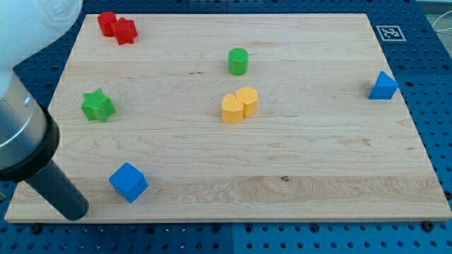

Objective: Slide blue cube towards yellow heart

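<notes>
The blue cube [128, 181] sits near the board's bottom left. The yellow heart [231, 109] lies near the middle of the board, up and to the right of the cube, touching a second yellow block [247, 101] on its right. My tip [76, 210] is at the bottom left edge of the board, left of and slightly below the blue cube, with a gap between them. The thick dark rod rises from it toward the view's left edge.
A green star [97, 106] lies at the left, above the cube. A green cylinder [238, 61] stands above the yellow pair. Two red blocks [116, 27] touch at the top left. A blue triangular block [383, 86] is at the right edge.
</notes>
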Robot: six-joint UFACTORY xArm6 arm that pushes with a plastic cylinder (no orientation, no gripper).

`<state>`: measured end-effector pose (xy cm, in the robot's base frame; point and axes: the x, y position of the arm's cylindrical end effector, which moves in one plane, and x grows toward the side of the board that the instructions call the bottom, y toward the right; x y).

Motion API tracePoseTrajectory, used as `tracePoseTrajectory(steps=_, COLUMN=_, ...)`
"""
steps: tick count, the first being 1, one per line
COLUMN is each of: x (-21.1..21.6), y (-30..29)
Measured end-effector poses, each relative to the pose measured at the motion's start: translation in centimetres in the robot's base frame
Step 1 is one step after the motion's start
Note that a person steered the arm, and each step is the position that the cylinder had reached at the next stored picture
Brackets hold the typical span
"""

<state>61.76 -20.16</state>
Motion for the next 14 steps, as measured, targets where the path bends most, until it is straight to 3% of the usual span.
tracePoseTrajectory(steps=8, x=-0.9, y=6.1)
tracePoseTrajectory(steps=14, x=-3.2, y=5.9)
